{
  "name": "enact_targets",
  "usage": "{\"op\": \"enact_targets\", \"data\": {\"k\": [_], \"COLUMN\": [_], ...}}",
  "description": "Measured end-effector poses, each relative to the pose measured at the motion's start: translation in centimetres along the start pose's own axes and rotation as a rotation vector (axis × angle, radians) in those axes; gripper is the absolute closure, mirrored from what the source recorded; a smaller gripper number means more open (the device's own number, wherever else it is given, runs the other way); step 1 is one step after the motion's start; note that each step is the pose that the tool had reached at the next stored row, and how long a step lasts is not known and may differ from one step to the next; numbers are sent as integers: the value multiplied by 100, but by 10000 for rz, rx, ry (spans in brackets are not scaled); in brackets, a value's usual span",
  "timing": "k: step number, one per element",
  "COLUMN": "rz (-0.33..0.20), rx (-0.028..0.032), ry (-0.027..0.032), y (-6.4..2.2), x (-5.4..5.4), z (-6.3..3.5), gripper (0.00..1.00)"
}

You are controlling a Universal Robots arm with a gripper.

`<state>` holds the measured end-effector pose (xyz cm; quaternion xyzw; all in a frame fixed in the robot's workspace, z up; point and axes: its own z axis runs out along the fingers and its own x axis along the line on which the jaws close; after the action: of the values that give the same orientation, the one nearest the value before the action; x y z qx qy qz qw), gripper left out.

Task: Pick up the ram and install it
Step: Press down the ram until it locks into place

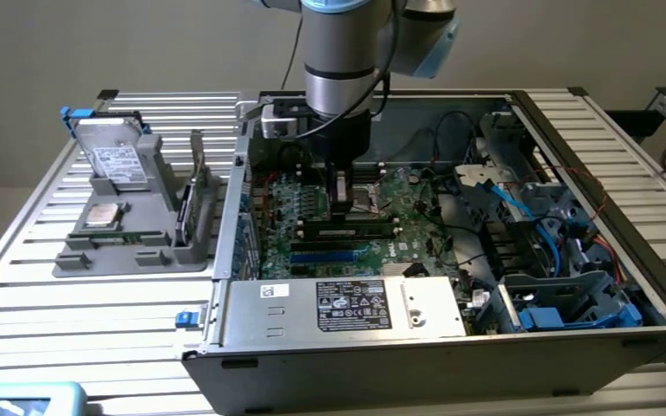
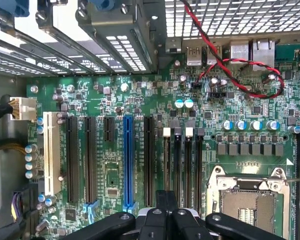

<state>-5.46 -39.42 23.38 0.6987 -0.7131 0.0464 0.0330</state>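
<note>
The gripper is nearest, its black linkage arms spread low across the wrist view, hanging just above the green motherboard. The jaws are closed.

The bare metal processor socket sits just beside the gripper. Between the socket and the long blue slot runs a bank of narrow black memory slots with white end clips, and the gripper lies over their near ends. Beyond the blue slot from the socket stand more black slots and one white slot. A twisted red and black wire loops above the board on the far side of the socket, near the rear ports.

In the exterior view the arm comes straight down into the open computer case, with the gripper touching down just beside the socket. The ram, a thin green stick with dark chips, lies along the slot bank just on the viewer's side of the socket, right under the gripper; contact between them cannot be made out. The blue slot lies nearer the viewer again, and the labelled power supply nearer still.

Well away from the socket, outside the case on the exterior view's left, a grey tray on the slatted worktop carries a hard drive.
</note>
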Motion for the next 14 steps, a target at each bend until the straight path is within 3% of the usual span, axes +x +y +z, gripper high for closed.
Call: {"op": "enact_targets", "data": {"k": [6,14], "rz": [-18,-18], "rx": [-156,-164], "ry": [4,-8], "y": [1,-2], "x": [-22,-30], "z": [23,45], "gripper": [89,89]}}
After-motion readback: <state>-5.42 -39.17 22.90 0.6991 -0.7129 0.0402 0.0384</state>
